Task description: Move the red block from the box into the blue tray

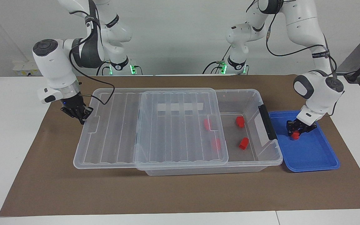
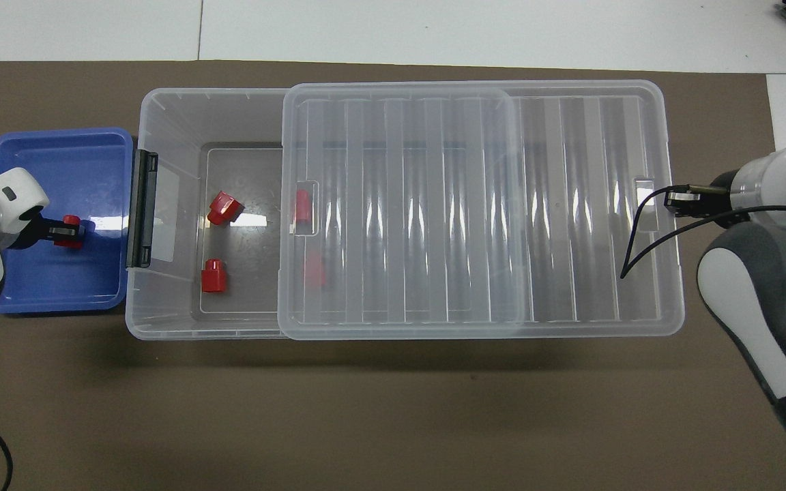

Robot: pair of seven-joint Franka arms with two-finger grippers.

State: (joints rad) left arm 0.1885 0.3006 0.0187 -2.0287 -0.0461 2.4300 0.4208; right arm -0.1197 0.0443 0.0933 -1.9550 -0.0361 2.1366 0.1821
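The red block [image 1: 296, 135] [image 2: 71, 221] is low in the blue tray [image 1: 314, 156] [image 2: 59, 286], at the tips of my left gripper [image 1: 295, 131] [image 2: 69, 233], which reaches down into the tray. The clear box [image 1: 248, 93] [image 2: 161, 109] stands beside the tray, its black clip handle [image 1: 267, 122] toward it. The ribbed lid [image 1: 155, 131] [image 2: 468, 204] lies slid partway along the box. My right gripper [image 1: 81, 120] [image 2: 673, 200] is shut, against the lid's end toward the right arm's end of the table.
Two red blocks [image 1: 240, 122] [image 1: 244, 143] lie in the uncovered part of the box, and two more [image 1: 207, 124] [image 1: 216, 143] show through the lid. A brown mat [image 1: 180, 193] covers the table under everything.
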